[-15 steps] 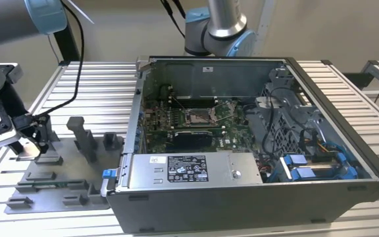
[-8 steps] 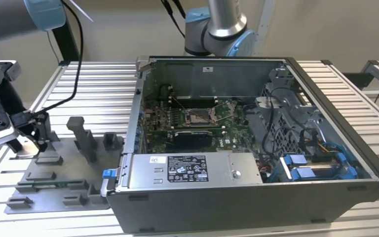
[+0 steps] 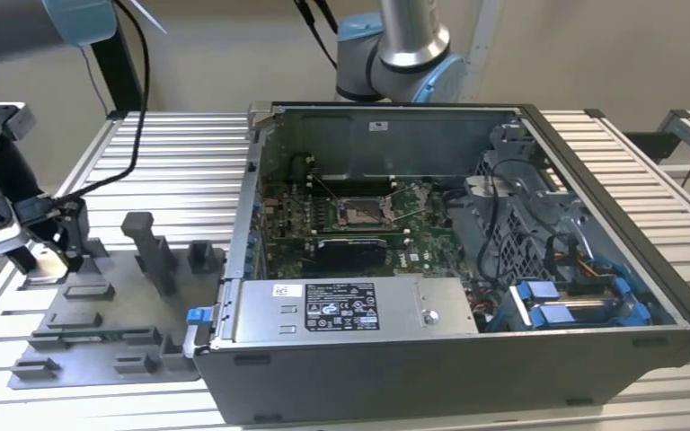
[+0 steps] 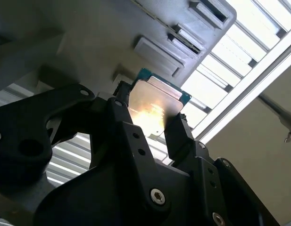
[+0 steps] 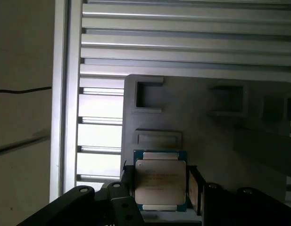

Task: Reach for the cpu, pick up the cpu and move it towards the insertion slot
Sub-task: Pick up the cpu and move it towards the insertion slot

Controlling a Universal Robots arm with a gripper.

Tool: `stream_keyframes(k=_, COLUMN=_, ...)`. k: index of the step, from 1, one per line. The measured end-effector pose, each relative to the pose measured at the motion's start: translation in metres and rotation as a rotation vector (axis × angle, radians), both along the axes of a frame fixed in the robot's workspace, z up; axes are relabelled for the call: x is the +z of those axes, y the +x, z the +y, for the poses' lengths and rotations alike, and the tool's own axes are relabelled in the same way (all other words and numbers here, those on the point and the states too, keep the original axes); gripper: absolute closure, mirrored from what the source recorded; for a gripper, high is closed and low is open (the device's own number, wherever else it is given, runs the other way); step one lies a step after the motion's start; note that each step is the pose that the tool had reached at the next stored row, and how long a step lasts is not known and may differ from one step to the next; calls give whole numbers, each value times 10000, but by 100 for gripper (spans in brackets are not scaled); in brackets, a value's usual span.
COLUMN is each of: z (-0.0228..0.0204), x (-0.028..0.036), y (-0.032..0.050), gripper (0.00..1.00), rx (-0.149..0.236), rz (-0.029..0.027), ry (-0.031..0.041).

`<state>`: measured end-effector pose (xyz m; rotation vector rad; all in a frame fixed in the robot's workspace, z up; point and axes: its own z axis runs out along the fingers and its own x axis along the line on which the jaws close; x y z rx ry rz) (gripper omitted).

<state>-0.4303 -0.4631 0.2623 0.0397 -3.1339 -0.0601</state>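
Your gripper (image 5: pixel 160 190) clamps the cpu (image 5: pixel 160 181) by two opposite edges, over the grey fixture tray (image 3: pixel 111 314) at the exterior view's lower left; the insertion slot (image 3: pixel 363 212) sits mid-frame, well apart.

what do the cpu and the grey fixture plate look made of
cpu: top looks like metal, silvery with a bright glare in the second wrist view; rim looks like green circuit board. fixture plate: matte grey, probably plastic, no shine.
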Motion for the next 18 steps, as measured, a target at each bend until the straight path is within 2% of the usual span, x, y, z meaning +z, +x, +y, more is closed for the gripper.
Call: stream_keyframes(k=18, z=0, x=185, y=0, gripper=100, rx=0, rz=1, ry=-1)
